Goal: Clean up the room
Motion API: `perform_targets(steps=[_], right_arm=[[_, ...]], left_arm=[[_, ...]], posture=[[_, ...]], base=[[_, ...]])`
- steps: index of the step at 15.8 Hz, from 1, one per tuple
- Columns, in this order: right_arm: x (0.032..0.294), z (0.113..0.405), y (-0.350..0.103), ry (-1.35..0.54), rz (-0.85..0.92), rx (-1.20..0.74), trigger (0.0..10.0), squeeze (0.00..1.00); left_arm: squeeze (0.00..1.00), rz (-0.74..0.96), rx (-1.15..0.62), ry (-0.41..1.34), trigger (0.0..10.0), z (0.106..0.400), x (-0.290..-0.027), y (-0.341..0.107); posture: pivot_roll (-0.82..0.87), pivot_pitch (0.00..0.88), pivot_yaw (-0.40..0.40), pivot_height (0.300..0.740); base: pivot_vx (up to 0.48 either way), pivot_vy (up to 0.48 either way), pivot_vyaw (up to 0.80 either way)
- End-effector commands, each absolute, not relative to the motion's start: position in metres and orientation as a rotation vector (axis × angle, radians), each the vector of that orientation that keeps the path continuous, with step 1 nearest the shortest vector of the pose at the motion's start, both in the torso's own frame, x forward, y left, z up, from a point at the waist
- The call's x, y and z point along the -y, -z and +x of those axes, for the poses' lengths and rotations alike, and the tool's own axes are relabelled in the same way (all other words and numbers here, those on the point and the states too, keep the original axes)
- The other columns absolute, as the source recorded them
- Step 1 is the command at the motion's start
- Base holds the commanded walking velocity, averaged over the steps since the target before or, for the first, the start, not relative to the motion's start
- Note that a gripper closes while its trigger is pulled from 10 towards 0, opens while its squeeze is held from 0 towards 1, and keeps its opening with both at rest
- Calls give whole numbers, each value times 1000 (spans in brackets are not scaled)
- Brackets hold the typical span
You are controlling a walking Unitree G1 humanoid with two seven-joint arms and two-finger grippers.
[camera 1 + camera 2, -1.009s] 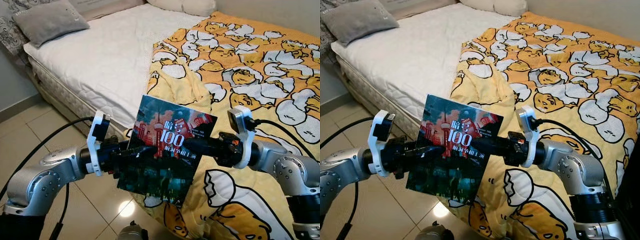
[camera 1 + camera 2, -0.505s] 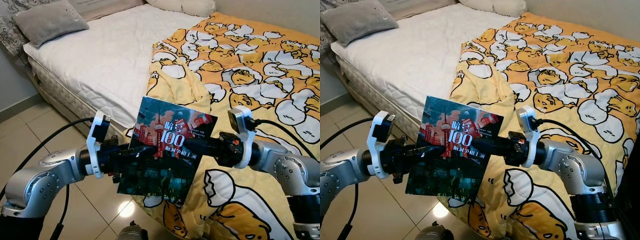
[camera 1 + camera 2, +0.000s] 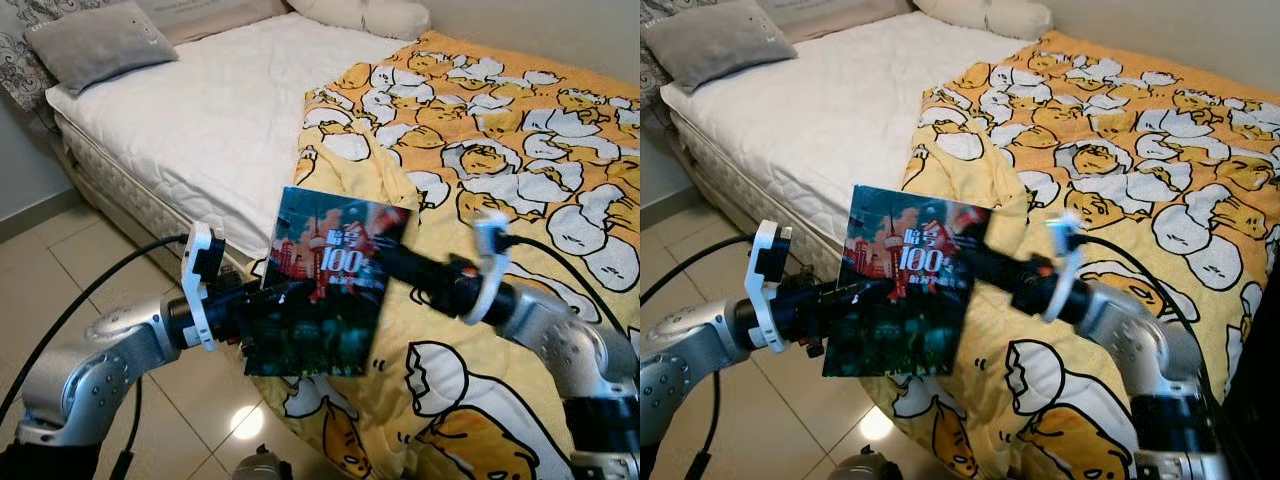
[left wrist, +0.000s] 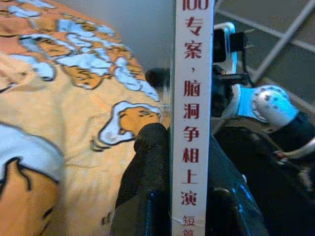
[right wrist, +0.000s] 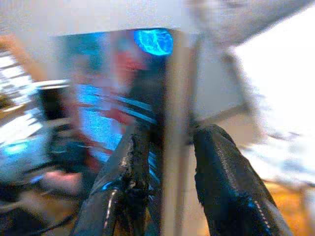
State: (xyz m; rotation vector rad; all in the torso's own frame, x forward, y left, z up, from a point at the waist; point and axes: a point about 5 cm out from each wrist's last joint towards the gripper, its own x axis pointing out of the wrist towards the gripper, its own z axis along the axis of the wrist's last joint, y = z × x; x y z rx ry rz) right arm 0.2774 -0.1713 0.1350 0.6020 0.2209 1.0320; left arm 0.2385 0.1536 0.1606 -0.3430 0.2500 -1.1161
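Note:
A dark book (image 3: 325, 285) with a red city scene and "100" on its cover hangs in the air in front of the bed, tilted. My left gripper (image 3: 288, 302) is shut on its lower left side; in the left wrist view its fingers (image 4: 147, 167) clamp the white spine (image 4: 193, 113). From the right, my right gripper (image 3: 378, 262) reaches onto the cover's upper right part. The right wrist view is blurred, and there its fingers (image 5: 134, 157) straddle the book's edge (image 5: 174, 123).
Behind the book is a bed with a white mattress (image 3: 200, 110) and a yellow cartoon-print blanket (image 3: 520, 130) hanging over its near corner. A grey pillow (image 3: 95, 40) lies at the far left. Beige floor tiles (image 3: 90, 270) lie below my left arm.
My right wrist has turned and moved sideways a little, and the book has tipped with it, so its cover now looks shorter. My left gripper has kept its hold.

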Motion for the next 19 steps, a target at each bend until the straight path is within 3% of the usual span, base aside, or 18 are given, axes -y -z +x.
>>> perform_targets(steps=[1, 3, 6, 7, 8, 9, 10, 11, 14, 19], right_arm=[[188, 281, -129, -888, 578, -197, 10000, 1000], [208, 278, -124, -691, 595, -133, 10000, 1000], [209, 278, -125, -494, 505, -83, 10000, 1000], [207, 279, -120, -418, 453, -108, 10000, 1000], [204, 279, -112, -284, 374, -124, 10000, 1000], [203, 277, -104, -154, 321, -150, 10000, 1000], [188, 268, -94, -156, 232, -183, 10000, 863], [178, 263, -89, -159, 183, -211, 10000, 0], [153, 252, -85, -97, 155, -185, 10000, 0], [148, 246, -82, -42, 121, -201, 10000, 0]], left_arm=[[0, -291, -197, 1091, 0, 239, -155, -169], [0, -212, -201, 964, 0, 244, -163, -165], [0, -25, -220, 682, 0, 260, -174, -151], [0, 4, -207, 597, 1569, 265, -176, -149], [0, 39, -165, 452, 6471, 271, -179, -147], [0, 107, -136, 359, 10000, 273, -181, -145], [0, 114, -124, 248, 10000, 271, -183, -141], [0, 108, -126, 191, 10000, 269, -184, -139], [0, 176, -86, 214, 10000, 259, -173, -134], [0, 176, -75, 188, 10000, 257, -173, -132]], posture=[[9, 0, 16, 740], [1, 0, 22, 740], [-12, 0, 29, 740], [-15, 0, 24, 740], [-16, 0, 19, 740], [-16, 0, 19, 740], [-18, 0, 23, 740], [-20, 0, 27, 740], [-25, 0, 31, 740], [-19, 0, 31, 740]], base=[[0, 0, 0], [0, 0, 0], [0, 0, 0], [0, 0, 0], [0, 0, 0], [0, 0, 0], [0, 0, 0], [0, 0, 0], [0, 0, 0], [0, 72, -270]])
